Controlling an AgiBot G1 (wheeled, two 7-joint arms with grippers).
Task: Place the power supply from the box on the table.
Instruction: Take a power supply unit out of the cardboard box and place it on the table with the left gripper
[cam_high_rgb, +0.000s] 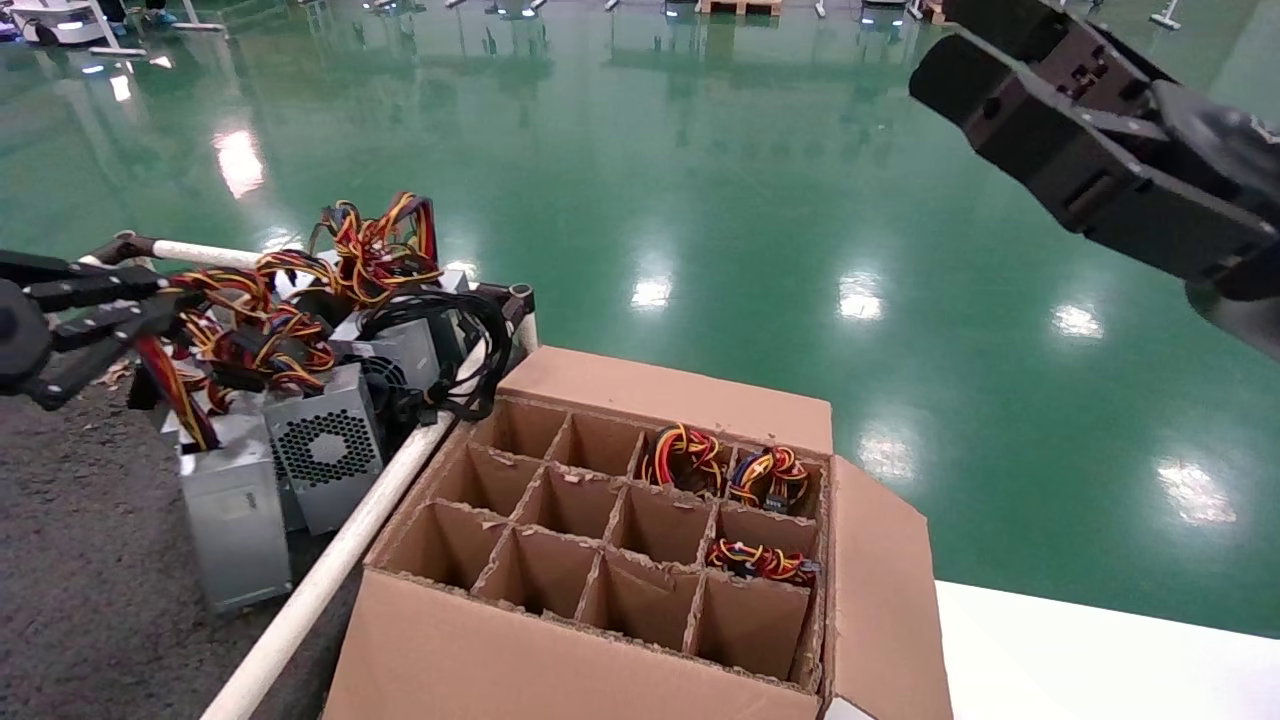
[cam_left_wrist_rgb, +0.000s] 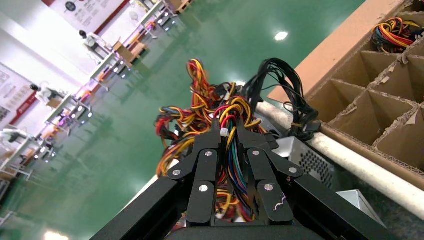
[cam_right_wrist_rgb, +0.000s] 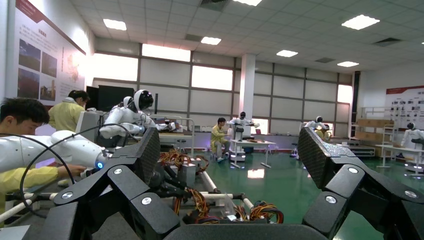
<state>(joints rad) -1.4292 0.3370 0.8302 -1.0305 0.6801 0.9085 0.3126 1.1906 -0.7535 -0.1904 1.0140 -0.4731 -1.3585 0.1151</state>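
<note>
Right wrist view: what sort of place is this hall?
Probably a robot training or test hall. Other white humanoid robots stand at workbenches with people in yellow jackets beside them, on a glossy green floor under office-style ceiling lights.

The right gripper (cam_right_wrist_rgb: 227, 155) is held level with its two black fingers (cam_right_wrist_rgb: 145, 155) spread wide apart and nothing between them; beyond the gap lie bundles of coloured wires (cam_right_wrist_rgb: 200, 202), a white tube rail (cam_right_wrist_rgb: 210, 181) and green floor (cam_right_wrist_rgb: 280, 185)
</note>
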